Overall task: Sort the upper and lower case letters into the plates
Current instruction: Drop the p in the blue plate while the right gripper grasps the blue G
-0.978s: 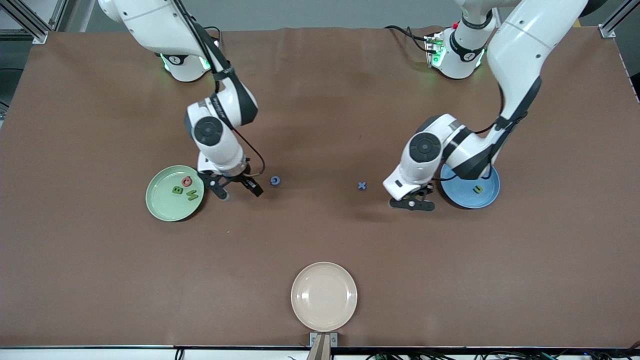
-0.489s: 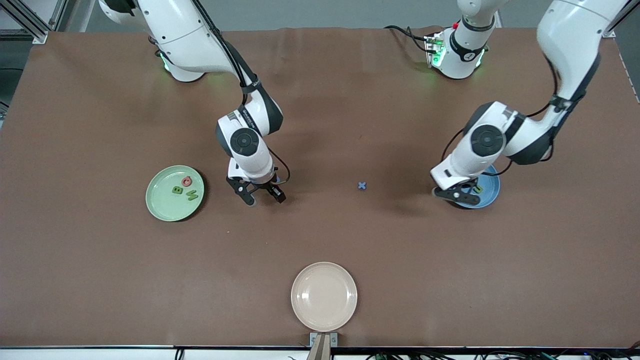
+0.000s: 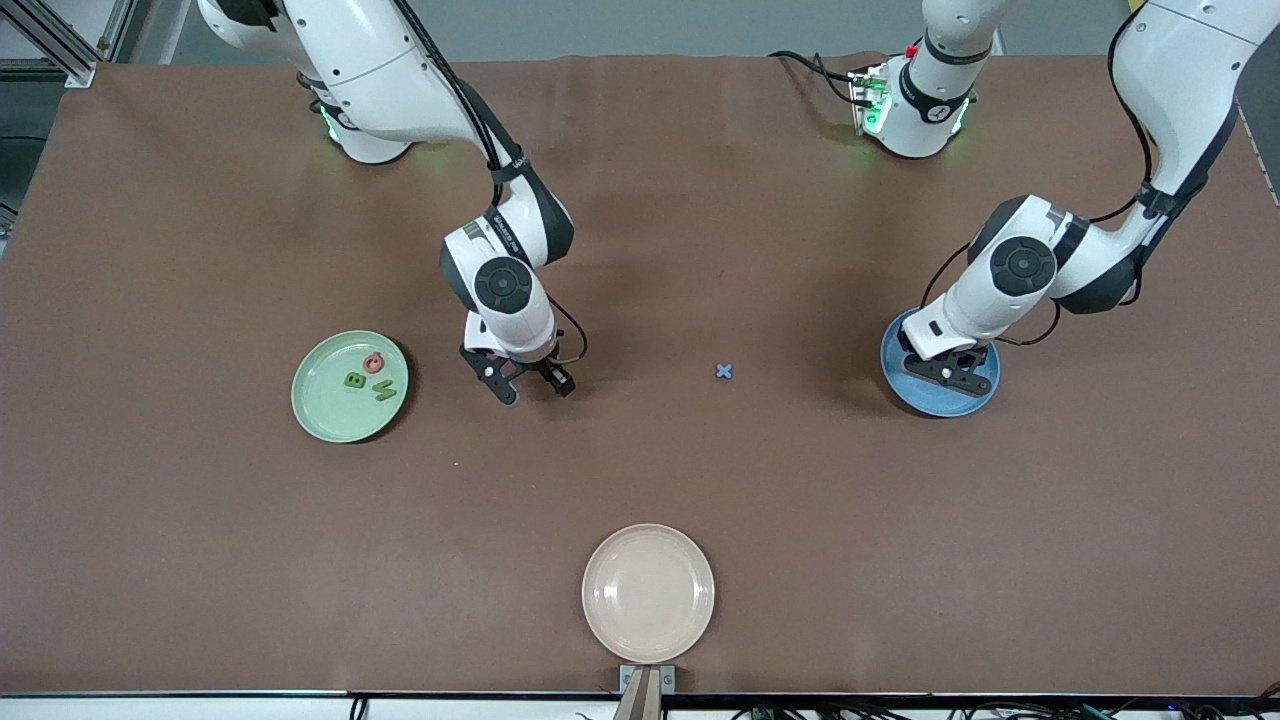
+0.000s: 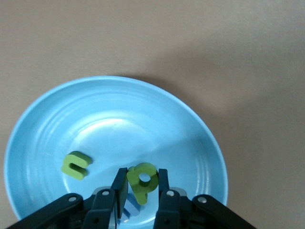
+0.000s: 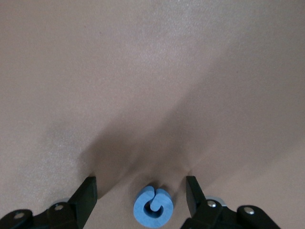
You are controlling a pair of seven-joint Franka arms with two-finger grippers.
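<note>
While the left gripper pinches a green letter over the blue plate, the right gripper straddles, fingers wide, a blue letter, seemingly light foam best squeezed across its flat sides.

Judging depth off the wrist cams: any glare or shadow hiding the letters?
Left wrist view: glare on the blue plate, both green letters clear. Right wrist view: shadow around the blue letter, still readable. Front view: even light, soft arm shadows.

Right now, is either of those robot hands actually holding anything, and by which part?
The left tool pinches a green letter by its round loop, over the blue plate. The right tool straddles a blue letter, not gripping it.
</note>
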